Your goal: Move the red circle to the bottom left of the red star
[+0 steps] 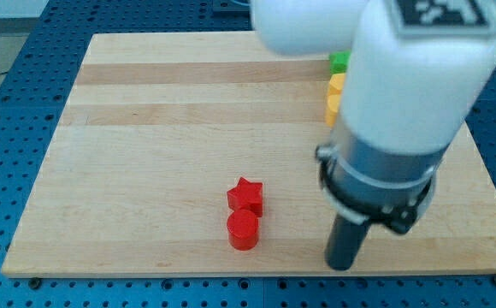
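The red star (pixel 246 196) lies on the wooden board (pixel 145 154) below the middle of the view. The red circle (pixel 243 229), a short cylinder, sits directly below the star and touches it. My tip (pixel 340 265) is near the board's bottom edge, to the right of the red circle and well apart from it. The rod hangs from the large white arm that fills the view's upper right.
A green block (pixel 339 61) and two yellow blocks (pixel 336 84) (pixel 333 109) show at the arm's left edge near the view's top; the arm hides part of them. A blue perforated table surrounds the board.
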Robot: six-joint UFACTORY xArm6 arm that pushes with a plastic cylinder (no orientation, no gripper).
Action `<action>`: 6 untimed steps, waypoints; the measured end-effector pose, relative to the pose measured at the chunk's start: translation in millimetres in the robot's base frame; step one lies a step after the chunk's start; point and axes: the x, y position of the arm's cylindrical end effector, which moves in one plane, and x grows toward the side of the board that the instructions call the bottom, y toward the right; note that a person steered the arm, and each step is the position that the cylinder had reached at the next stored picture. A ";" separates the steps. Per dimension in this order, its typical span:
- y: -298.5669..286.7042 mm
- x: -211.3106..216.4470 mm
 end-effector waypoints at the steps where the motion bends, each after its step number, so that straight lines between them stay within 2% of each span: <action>1: -27.7 -0.8; 2: -70.3 -0.6; 3: -79.2 -0.4; 5: -85.1 -35.2; 6: -65.5 -1.9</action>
